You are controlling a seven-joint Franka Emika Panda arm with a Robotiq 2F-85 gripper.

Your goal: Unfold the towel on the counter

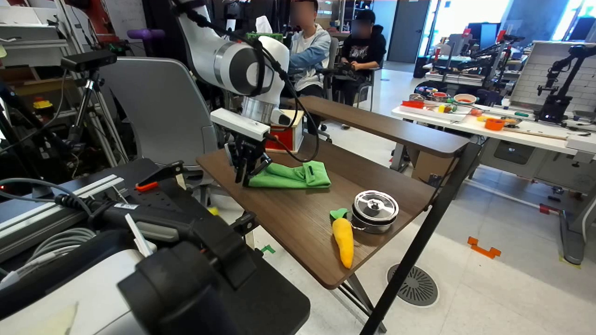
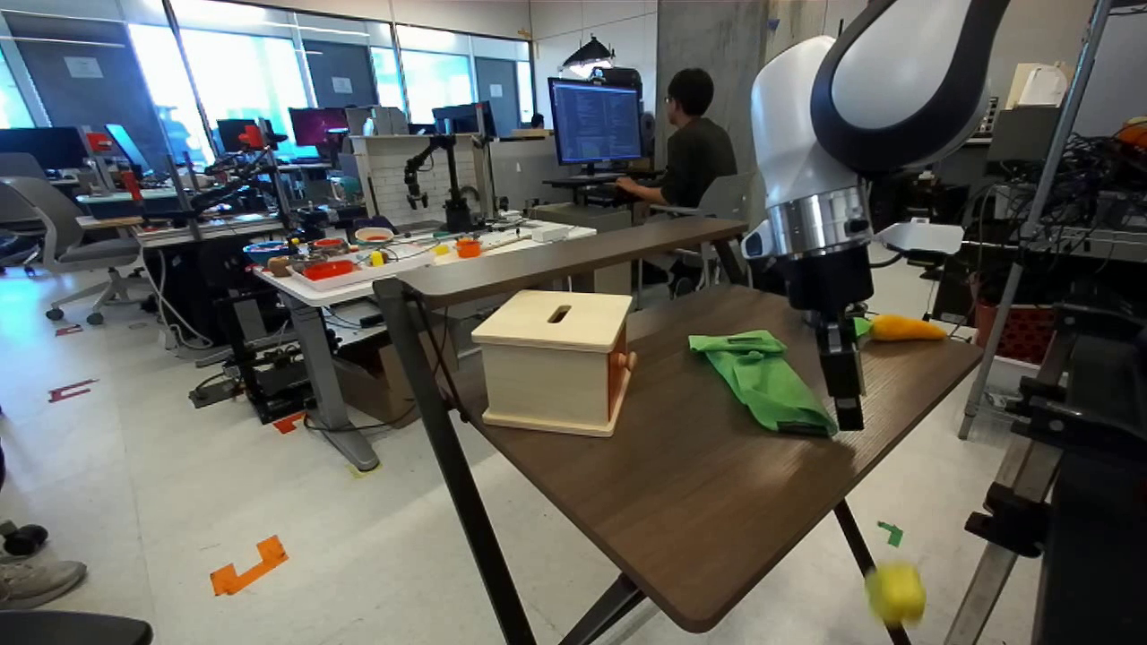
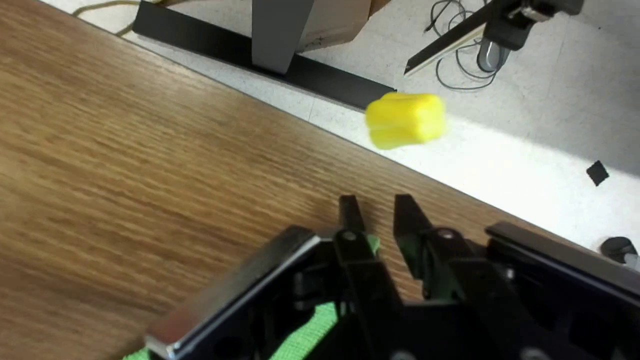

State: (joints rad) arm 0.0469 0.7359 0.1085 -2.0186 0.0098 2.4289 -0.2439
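The green towel lies folded in a long strip on the brown table, in both exterior views point(image 1: 298, 176) point(image 2: 766, 381). Part of it shows at the bottom of the wrist view point(image 3: 310, 332), mostly hidden by the gripper. My gripper point(image 1: 244, 179) points down at the towel's end near the table edge, and it is beside that end in an exterior view point(image 2: 849, 421). In the wrist view the gripper point(image 3: 377, 215) has its fingertips a narrow gap apart. Bare wood shows between them, with a bit of green behind one finger. No towel is seen pinched.
A wooden box point(image 2: 556, 376) stands beside the towel. A lidded metal pot point(image 1: 375, 211) and a yellow carrot toy point(image 1: 343, 242) are at the table's other end. A raised shelf point(image 1: 382, 123) runs along one side. A blurred yellow block point(image 3: 405, 120) shows beyond the table edge.
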